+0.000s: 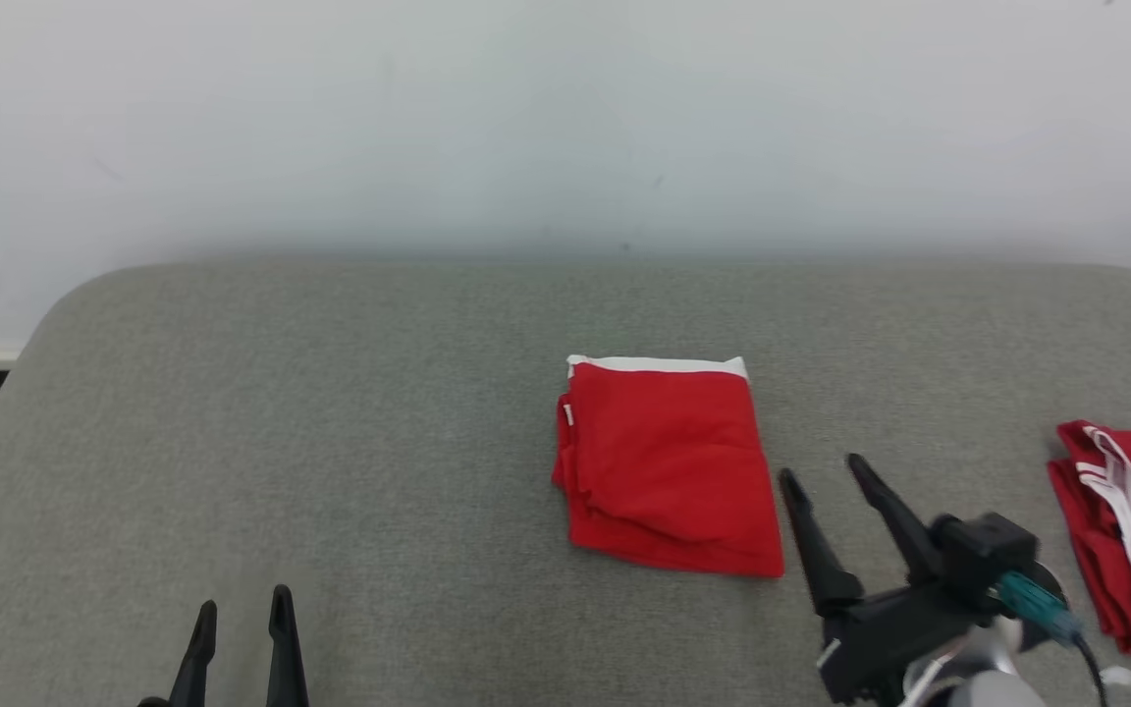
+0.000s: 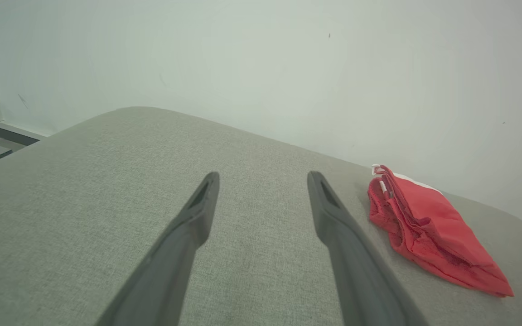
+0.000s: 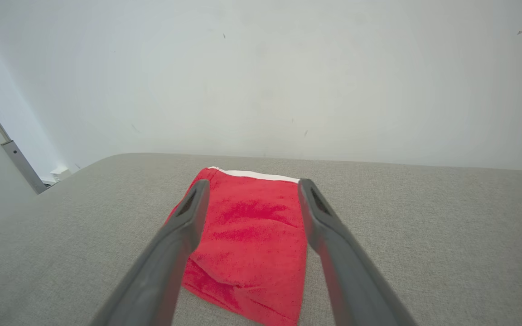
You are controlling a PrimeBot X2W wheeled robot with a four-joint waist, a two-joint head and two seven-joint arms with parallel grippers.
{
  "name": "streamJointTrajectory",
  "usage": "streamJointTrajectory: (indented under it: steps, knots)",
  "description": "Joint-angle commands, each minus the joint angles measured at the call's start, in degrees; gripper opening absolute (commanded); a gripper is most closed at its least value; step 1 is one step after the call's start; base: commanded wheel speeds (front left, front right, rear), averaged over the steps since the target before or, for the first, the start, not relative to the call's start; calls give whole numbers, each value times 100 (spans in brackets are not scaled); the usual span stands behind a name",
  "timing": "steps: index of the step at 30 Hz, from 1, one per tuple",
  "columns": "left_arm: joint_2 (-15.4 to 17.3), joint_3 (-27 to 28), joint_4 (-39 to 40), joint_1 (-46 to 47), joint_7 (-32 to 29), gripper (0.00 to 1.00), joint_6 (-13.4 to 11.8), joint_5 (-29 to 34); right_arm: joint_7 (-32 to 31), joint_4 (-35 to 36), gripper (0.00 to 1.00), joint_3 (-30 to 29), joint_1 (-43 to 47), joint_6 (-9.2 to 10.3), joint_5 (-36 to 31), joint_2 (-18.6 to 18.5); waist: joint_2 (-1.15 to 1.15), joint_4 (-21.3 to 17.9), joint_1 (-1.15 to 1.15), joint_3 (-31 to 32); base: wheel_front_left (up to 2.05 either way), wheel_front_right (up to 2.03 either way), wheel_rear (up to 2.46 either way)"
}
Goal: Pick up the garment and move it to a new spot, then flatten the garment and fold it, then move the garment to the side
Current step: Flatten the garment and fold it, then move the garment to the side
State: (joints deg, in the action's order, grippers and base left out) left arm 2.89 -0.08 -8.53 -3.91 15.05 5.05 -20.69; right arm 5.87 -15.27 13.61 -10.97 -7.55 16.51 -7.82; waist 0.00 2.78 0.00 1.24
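The red garment [image 1: 669, 466] lies on the grey fabric-covered table [image 1: 330, 412], a little right of the middle. It is folded into a compact rectangle with a white band along its far edge. Its layers are stacked fairly square, with slight rumpling along the left and near edges.

By that shape, the pickup, flattening and folding look done. What seems to be left is the last step, carrying the folded piece to the side. Whether this spot already counts as the side I cannot tell.

The right hand [image 1: 821, 469] is just beside the garment's near right corner, its two dark fingers spread apart with nothing between them. They point up and slightly left, and in the head view they look clear of the cloth. In the right wrist view the garment sits ahead of the fingers, framed in their gap.

The left hand [image 1: 243, 601] is also open and empty. It rests at the near left of the table, well apart from the garment.

A second red garment with white stripes [image 1: 1125, 530] lies folded in layers at the table's right edge.
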Motion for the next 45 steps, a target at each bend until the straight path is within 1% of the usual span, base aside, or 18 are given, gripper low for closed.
streamJointTrajectory:
  steps: [1,6,10,17,23,32,45]
  knots:
    - [-2,42,-17,63,15,100,24,61,20,188,100,-134,190,16,-69,-29,0,-248,0,121,0,0,0]
    - [-1,173,-153,131,14,100,68,187,15,591,100,-627,712,16,-214,-87,0,-400,0,206,0,0,0]
    - [0,273,-297,167,14,100,99,338,70,551,100,-787,966,16,-199,-142,0,-474,0,264,0,0,0]
    - [1,408,-563,86,15,100,178,529,189,249,100,-663,1153,16,-105,-301,0,-519,0,364,0,0,0]
    - [2,472,-736,-58,15,100,221,634,337,-52,100,-593,1113,16,14,-356,0,-521,0,403,0,0,0]
    - [0,506,-753,-104,15,100,247,660,372,-222,100,-547,1073,16,54,-284,0,-453,0,392,0,0,0]
    - [-1,374,-722,-137,15,100,238,633,406,-343,100,-608,1001,17,-8,-212,0,-465,0,327,0,0,0]
